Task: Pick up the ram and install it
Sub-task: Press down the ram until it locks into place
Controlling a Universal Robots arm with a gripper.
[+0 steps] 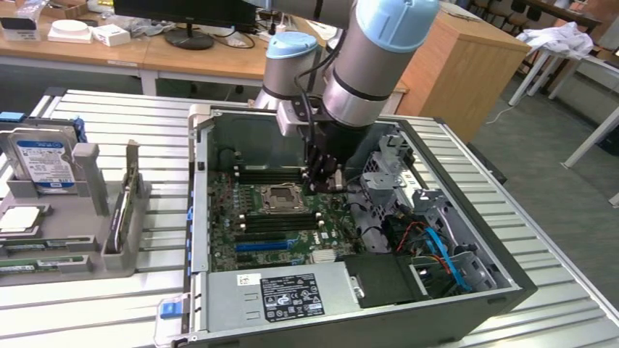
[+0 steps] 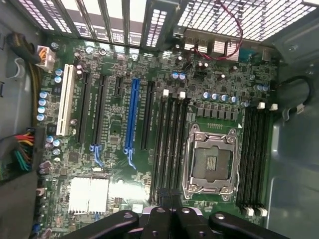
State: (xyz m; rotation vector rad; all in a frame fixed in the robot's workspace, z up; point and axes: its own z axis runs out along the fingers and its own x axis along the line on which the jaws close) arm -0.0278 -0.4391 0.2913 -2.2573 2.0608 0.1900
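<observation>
Exterior and wrist views of an opened desktop computer case (image 1: 198, 239) lying on its side on a slatted metal worktop (image 1: 541, 217), with the robot arm (image 1: 372, 65) reaching down into it. The gripper (image 1: 324, 177) hangs inside the case, just above the motherboard (image 2: 119, 164) and close beside the empty CPU socket (image 2: 212, 162).

In the wrist view the fingers (image 2: 158, 211) appear pressed close together at the frame's edge, with nothing between them, in line with the bank of memory slots (image 2: 169, 144) directly ahead.

The slots beside the socket lie directly beneath and ahead of the fingers, their long axes parallel to one another and to the socket's longer side. A second bank of slots (image 2: 254, 154) lies beyond the socket from the fingers. White latches mark the far ends of both banks.

On the worktop, well apart from the fingers, a grey fixture (image 1: 92, 210) holds a hard drive (image 1: 43, 163).
</observation>
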